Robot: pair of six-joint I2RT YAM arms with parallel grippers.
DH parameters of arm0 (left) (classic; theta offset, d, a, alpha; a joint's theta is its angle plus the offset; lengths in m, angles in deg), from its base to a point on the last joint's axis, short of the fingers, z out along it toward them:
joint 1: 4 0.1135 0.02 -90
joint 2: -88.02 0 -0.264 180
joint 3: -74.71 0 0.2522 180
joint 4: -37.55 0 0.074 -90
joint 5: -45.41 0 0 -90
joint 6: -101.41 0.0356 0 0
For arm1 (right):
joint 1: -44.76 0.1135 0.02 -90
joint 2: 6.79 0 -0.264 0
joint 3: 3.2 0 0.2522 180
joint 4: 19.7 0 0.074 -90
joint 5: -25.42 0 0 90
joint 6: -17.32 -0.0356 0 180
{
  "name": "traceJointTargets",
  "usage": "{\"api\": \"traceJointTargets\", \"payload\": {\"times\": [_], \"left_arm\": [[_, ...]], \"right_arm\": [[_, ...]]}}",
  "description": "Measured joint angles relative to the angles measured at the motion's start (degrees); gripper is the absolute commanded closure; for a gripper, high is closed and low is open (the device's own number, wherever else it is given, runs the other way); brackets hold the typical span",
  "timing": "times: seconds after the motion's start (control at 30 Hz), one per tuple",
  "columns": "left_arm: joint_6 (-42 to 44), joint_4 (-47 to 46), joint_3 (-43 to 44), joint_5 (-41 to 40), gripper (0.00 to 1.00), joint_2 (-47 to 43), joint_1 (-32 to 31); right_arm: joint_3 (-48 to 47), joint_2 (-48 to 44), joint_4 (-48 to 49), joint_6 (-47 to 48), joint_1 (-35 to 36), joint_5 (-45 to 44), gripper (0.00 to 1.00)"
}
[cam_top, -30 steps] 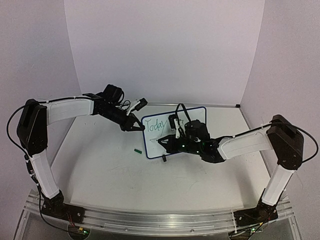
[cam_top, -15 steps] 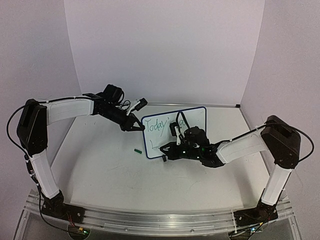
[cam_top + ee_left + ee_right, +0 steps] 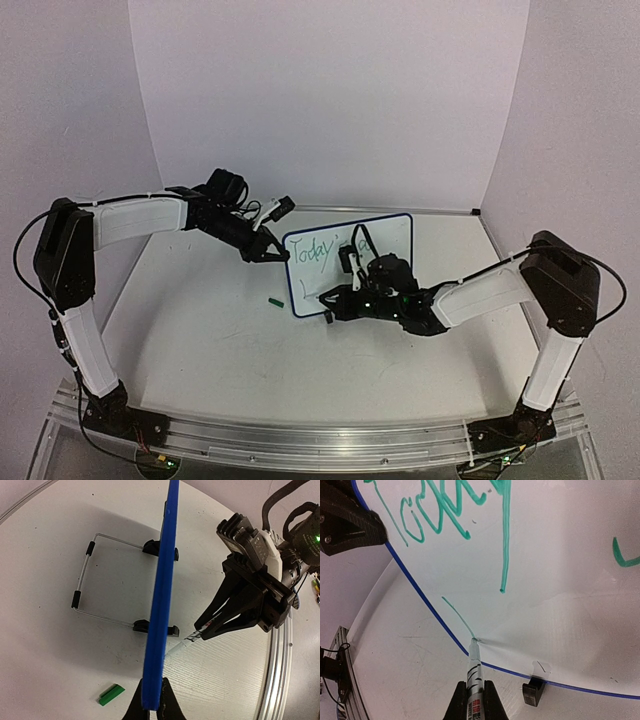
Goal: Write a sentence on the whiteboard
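Observation:
The whiteboard point(image 3: 385, 232) stands upright on wire feet mid-table, blue-bordered. Green writing "Today's" point(image 3: 312, 250) runs along its top, and a fresh thin green stroke point(image 3: 457, 615) slants down at the lower left. My left gripper point(image 3: 271, 256) is shut on the board's left edge point(image 3: 161, 630). My right gripper point(image 3: 333, 297) is shut on a white marker point(image 3: 474, 672); its tip touches the board face at the end of the thin stroke, near the lower left corner. The marker and right gripper point(image 3: 235, 607) also show in the left wrist view.
A small green marker cap point(image 3: 273, 299) lies on the table left of the board; it also shows in the left wrist view point(image 3: 110, 694). The wire stand point(image 3: 85, 585) spreads behind the board. White walls close the back and sides.
My right gripper moved down from the board's middle to its lower left and drew a thin green stroke there. The left gripper has stayed on the board's edge.

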Motion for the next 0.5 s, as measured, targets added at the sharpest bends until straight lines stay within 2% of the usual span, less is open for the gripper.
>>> {"api": "traceJointTargets", "payload": {"times": [0.5], "left_arm": [[0.00, 0.00, 0.00, 0.02, 1.00, 0.00, 0.00]], "right_arm": [[3.52, -3.36, 2.48, -0.90, -0.02, -4.22, 1.00]]}}
